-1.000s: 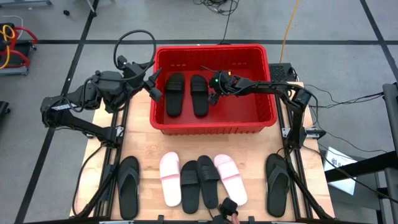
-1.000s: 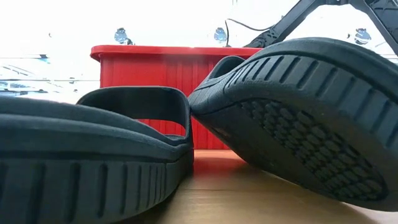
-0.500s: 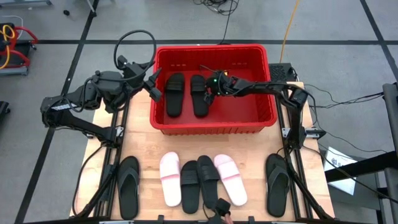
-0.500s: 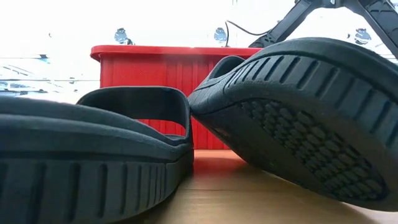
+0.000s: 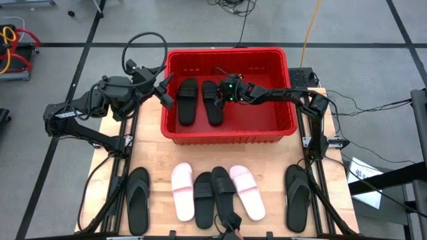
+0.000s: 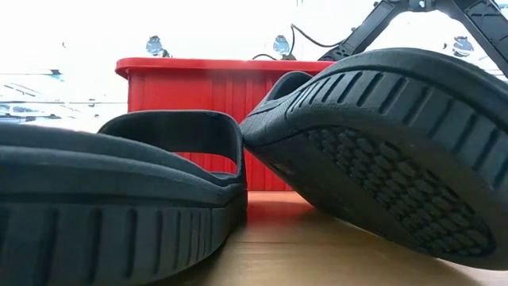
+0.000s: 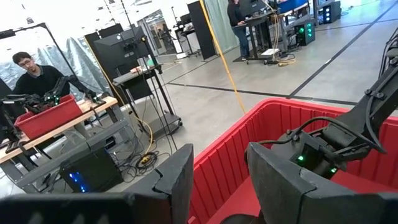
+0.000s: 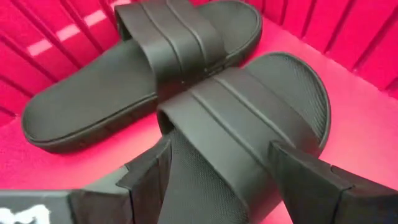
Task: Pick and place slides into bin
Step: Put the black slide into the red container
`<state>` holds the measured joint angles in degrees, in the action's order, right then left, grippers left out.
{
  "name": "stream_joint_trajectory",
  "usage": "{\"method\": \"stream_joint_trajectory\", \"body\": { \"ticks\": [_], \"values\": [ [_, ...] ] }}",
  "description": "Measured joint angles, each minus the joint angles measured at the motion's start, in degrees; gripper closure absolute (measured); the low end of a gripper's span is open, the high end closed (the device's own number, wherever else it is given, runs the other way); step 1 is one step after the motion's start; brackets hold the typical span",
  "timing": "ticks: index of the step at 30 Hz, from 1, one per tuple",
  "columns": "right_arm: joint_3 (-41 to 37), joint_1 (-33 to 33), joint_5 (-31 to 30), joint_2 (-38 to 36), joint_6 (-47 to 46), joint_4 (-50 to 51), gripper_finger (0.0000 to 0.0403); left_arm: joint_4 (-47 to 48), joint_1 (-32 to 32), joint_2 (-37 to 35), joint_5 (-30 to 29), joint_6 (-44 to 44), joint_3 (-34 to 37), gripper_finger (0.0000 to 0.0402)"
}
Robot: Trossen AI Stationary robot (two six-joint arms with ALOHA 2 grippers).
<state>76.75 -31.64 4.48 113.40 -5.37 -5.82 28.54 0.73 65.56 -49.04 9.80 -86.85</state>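
We have the right pincer down inside the red bin, its two dark fingers spread wide on either side of a black band slide, which lies flat on the bin floor. From the wrist view the fingers straddle the slide without clearly pressing on it, so we judge that nothing is gripped. A second black band slide lies just beside it in the bin.

Our left pincer waits at the bin's left wall, fingers parted and holding nothing.

On the table wait a pale pink pair, two more black band slides between them, one propped against the other, and a black flip-flop toward each side.

What could go wrong from here:
- If we lift the right arm without clearing the band, a finger could snag it and drag the slide back out.
- The right arm reaches across the bin; a careless withdrawal could strike the rim and shift the bin.
- The leaning slide could slip or tip under a poor grasp.
- Both arms are at the bin, so a move by either toward the other risks a collision.
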Motion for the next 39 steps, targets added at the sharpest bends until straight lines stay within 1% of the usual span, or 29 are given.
{"method": "stream_joint_trajectory", "body": {
  "ticks": [4, 10, 13, 16, 24, 31, 34, 39],
  "values": [
    [-0.1, -0.3, -0.6, -1.6, 0.3, 3.7, 0.0147, 0.0, 0.0, 0.0, 0.0, 0.0, 0.0, 0.0243],
    [0.0, -1.3, -7.3, -7.3, 8.1, 13.7, 0.015, 0.1, 0.0, 0.0, 0.0, 0.0, 0.0, 0.0243],
    [0.0, -2.1, -7.6, -8.6, 10.9, 18.4, 0.0156, 0.6, 0.0, 0.0, 0.0, 0.2, 0.0, 0.0243],
    [0.0, -2.9, -7.4, -7.8, 11.0, 21.3, 0.0163, 1.4, 0.0, 0.0, 0.0, 0.4, 0.0, 0.0243],
    [0.0, -2.7, -7.2, -3.0, 9.1, 21.3, 0.0168, 1.8, 0.0, 0.0, -0.1, 0.4, 0.0, 0.0243],
    [0.0, -1.7, -1.2, -2.5, 8.4, 20.2, 0.0168, 1.8, 0.0, 0.0, -0.1, 0.6, 0.0, 0.0243],
    [0.0, -0.6, -1.2, -1.7, 6.8, 21.3, 0.0168, 1.7, 0.0, 0.0, -0.1, 0.6, 0.0, 0.0243],
    [0.0, 0.6, -1.3, 0.3, 7.6, 21.5, 0.0168, 1.7, 0.0, 0.0, -0.1, 0.5, 0.0, 0.0243]
  ]
}}
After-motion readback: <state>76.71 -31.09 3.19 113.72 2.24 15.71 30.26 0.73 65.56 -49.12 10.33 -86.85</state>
